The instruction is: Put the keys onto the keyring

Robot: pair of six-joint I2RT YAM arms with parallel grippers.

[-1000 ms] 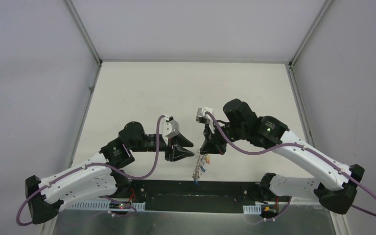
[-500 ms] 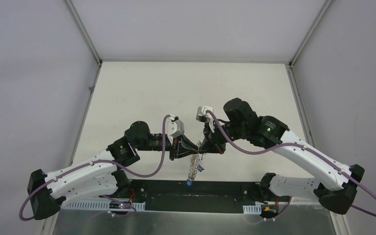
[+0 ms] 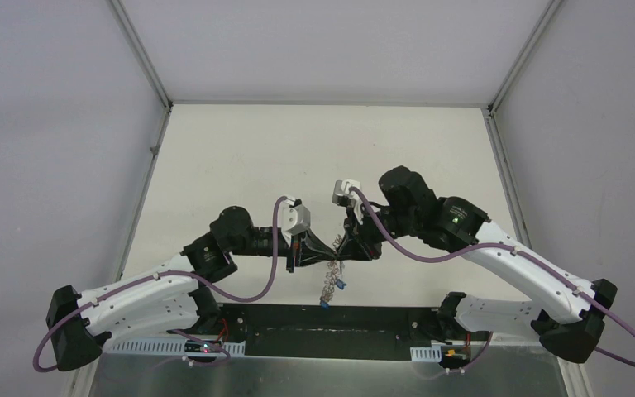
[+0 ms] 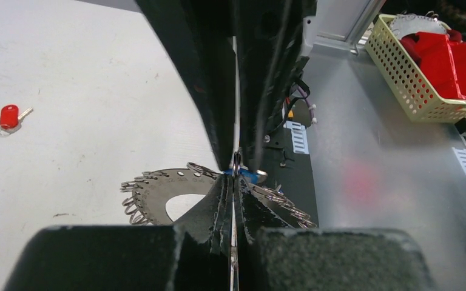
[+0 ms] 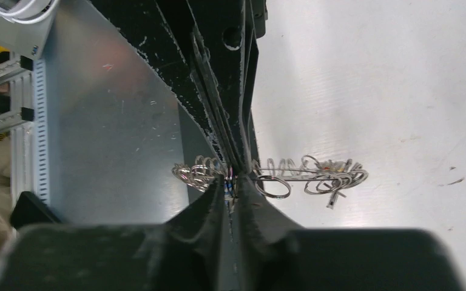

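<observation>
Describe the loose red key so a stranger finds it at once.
In the left wrist view, find the white table. Well left of the keyring lies the red key. It alone lies loose, off the ring, with a red oval tag.

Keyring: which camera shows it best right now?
Left wrist: the keyring shows its flat face, centre hole and rim loops. Right wrist sees it edge-on, mostly wire loops. Top external shows only a small dangling cluster.
</observation>
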